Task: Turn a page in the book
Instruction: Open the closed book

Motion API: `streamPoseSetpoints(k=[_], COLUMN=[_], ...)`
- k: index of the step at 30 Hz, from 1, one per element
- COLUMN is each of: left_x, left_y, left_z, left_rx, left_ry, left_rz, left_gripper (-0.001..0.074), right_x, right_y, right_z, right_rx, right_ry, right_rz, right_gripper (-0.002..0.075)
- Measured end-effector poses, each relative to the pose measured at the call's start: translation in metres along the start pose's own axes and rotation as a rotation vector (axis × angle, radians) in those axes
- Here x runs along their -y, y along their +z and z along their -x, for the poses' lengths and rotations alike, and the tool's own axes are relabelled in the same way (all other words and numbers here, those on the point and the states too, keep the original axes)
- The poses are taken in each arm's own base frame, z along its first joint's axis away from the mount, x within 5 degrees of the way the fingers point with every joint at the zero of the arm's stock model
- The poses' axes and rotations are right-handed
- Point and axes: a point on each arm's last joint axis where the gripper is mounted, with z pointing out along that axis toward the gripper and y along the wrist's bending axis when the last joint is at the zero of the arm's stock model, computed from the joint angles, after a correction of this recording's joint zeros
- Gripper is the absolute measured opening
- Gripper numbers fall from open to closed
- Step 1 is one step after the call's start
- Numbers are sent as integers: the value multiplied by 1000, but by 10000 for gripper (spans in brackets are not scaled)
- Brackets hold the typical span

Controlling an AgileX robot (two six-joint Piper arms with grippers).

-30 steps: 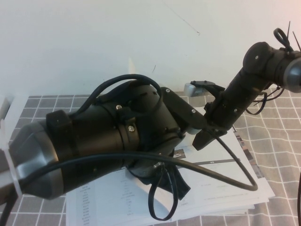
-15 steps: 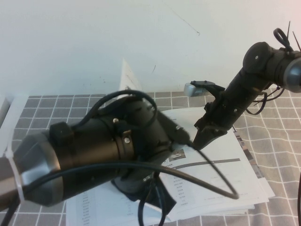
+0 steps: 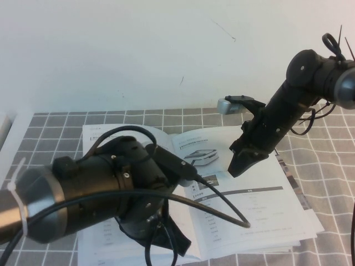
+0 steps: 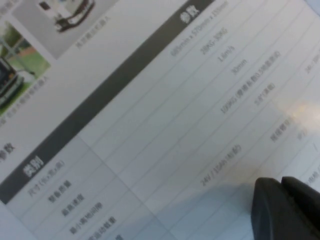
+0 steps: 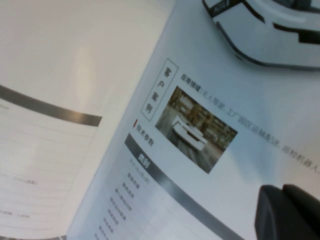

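The book [image 3: 266,216] lies open on the checked cloth. The page [image 3: 198,157] with the low white-and-black vehicle is the right-hand leaf. It also shows in the right wrist view [image 5: 235,85]. My right gripper [image 3: 236,168] is shut and points down just above the middle of that page; the right wrist view shows it [image 5: 282,192] empty. My left gripper [image 3: 176,245] is shut, low over the book's near left leaf. The left wrist view shows it [image 4: 280,184] above a dark-barred table.
A grey checked cloth [image 3: 327,166] covers the table, with a white wall behind. Another printed sheet [image 3: 294,183] peeks out under the book's right edge. A white object [image 3: 4,124] sits at the far left. My left arm [image 3: 83,194] fills the near left.
A leaf that stood upright behind my left arm has dropped flat to the left. My left arm has drawn back toward the near left. The right arm has not moved.
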Motion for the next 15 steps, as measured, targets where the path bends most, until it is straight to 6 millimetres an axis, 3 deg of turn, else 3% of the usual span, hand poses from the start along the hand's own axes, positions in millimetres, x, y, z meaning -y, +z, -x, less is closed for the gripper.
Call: streamPoseSetpoints(k=[9,15], left_x=[-28,-35], left_y=[32,56], left_z=[10,11], left_rx=[34,-15], left_ry=[-113,-130], left_rz=[-14,1], left_gripper=[-4,-4], right_x=[-1,-9], right_y=[1,8], right_z=[0,2], right_rx=[-8,-34], right_ry=[22,27], right_rz=[-7,-25], right_gripper=[-1,-1])
